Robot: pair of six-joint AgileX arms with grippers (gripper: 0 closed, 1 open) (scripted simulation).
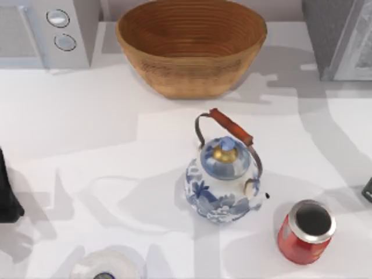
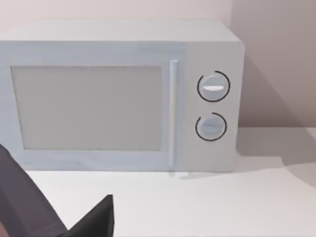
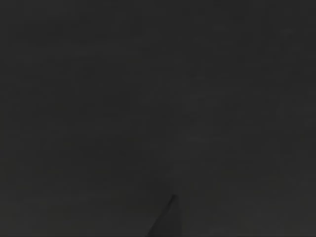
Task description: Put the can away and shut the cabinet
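Note:
The red can (image 1: pixel 305 231) with its silver top stands upright near the front right of the table. Just to its left is the blue-and-white teapot (image 1: pixel 224 177). A grey cabinet (image 1: pixel 340 38) occupies the back right corner, cut off by the picture's edge, so I cannot tell how its door stands. My left gripper (image 1: pixel 7 195) is a dark shape at the table's left edge, far from the can. A small dark part of my right arm (image 1: pixel 367 190) shows at the right edge, a little behind the can. The right wrist view is dark.
A large woven basket (image 1: pixel 192 43) sits at the back centre. A white microwave (image 1: pixel 43 32) stands at the back left, its closed door and two dials facing the left wrist camera (image 2: pixel 123 98). A whitish round-topped object (image 1: pixel 107 264) lies at the front edge, left of centre.

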